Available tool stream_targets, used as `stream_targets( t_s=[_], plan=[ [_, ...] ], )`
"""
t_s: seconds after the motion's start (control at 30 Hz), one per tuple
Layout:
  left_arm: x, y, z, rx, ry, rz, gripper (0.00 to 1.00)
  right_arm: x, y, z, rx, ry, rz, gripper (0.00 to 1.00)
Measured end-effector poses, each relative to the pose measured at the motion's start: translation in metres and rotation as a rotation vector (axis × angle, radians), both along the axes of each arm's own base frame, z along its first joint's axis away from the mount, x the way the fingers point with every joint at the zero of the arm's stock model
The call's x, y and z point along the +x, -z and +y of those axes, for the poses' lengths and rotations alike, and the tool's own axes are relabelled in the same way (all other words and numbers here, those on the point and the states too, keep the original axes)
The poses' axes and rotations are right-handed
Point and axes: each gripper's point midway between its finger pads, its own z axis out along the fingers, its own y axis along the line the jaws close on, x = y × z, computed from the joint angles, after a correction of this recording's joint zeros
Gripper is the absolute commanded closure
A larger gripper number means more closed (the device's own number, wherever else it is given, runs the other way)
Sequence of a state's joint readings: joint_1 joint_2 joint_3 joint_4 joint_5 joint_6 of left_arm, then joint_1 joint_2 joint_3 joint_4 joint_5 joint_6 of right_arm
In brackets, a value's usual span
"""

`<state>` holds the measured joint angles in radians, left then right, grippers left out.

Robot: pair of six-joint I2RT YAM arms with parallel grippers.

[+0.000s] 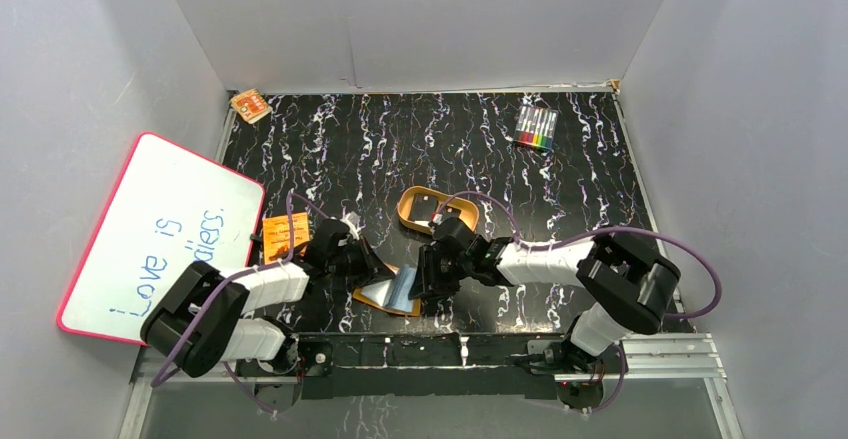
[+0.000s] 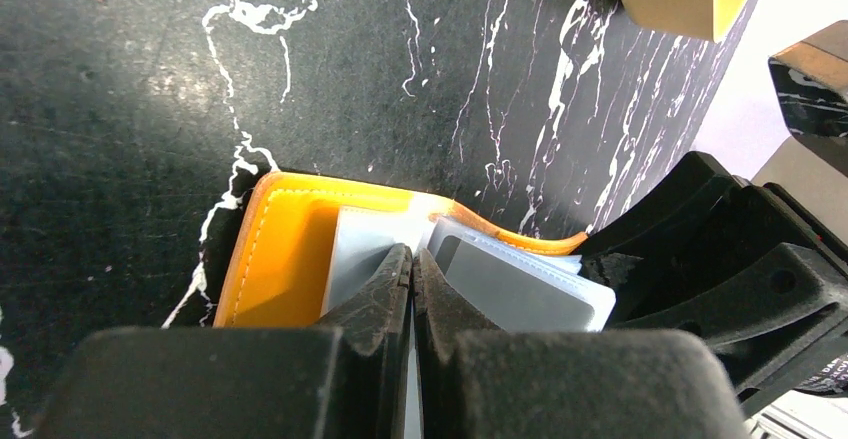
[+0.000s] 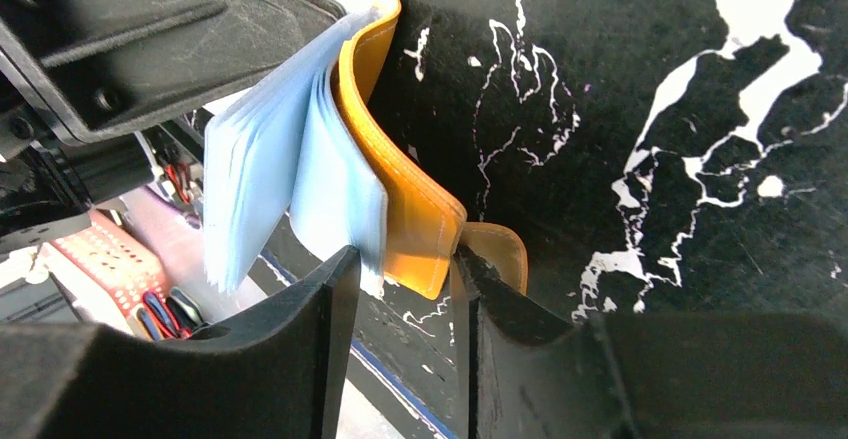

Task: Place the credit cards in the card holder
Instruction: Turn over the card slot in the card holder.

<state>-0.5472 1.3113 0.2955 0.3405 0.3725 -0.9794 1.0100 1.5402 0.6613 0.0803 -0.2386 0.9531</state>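
The card holder (image 1: pixel 400 294) lies open near the front edge, orange cover down and pale blue sleeves fanned up. My left gripper (image 2: pixel 412 259) is shut, its tips pinched on a sleeve between the two sleeve stacks. A dark grey credit card (image 2: pixel 520 294) shows through a clear sleeve to its right. My right gripper (image 3: pixel 405 256) is open and straddles the corner of the orange cover (image 3: pixel 400 189). One finger is at the sleeve edges and the other against the snap tab (image 3: pixel 500 249). From above, the left gripper (image 1: pixel 372 264) and right gripper (image 1: pixel 425 284) flank the holder.
A tan oval tray (image 1: pixel 410 204) with a dark inside stands just behind the holder. An orange booklet (image 1: pixel 285 234) and a whiteboard (image 1: pixel 160 239) are at the left. A marker pack (image 1: pixel 537 127) lies at the back right, and a small orange item (image 1: pixel 250 106) at the back left.
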Motion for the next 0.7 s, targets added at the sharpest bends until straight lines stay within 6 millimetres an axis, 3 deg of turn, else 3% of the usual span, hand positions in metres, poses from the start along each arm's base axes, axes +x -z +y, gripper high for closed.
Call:
stream_targets(
  t_s=[0.27, 0.37, 0.7],
  plan=[
    [0.001, -0.001, 0.006, 0.022, -0.035, -0.009, 1.0, 0.008, -0.003, 0.01, 0.008, 0.042, 0.013, 0.45],
    [0.002, -0.002, 0.009, 0.032, -0.048, -0.01, 1.0, 0.012, -0.002, 0.014, 0.011, 0.062, 0.02, 0.47],
    [0.0, -0.003, 0.025, 0.093, -0.108, -0.012, 1.0, 0.017, 0.001, 0.021, 0.007, 0.071, 0.02, 0.93]
  ],
)
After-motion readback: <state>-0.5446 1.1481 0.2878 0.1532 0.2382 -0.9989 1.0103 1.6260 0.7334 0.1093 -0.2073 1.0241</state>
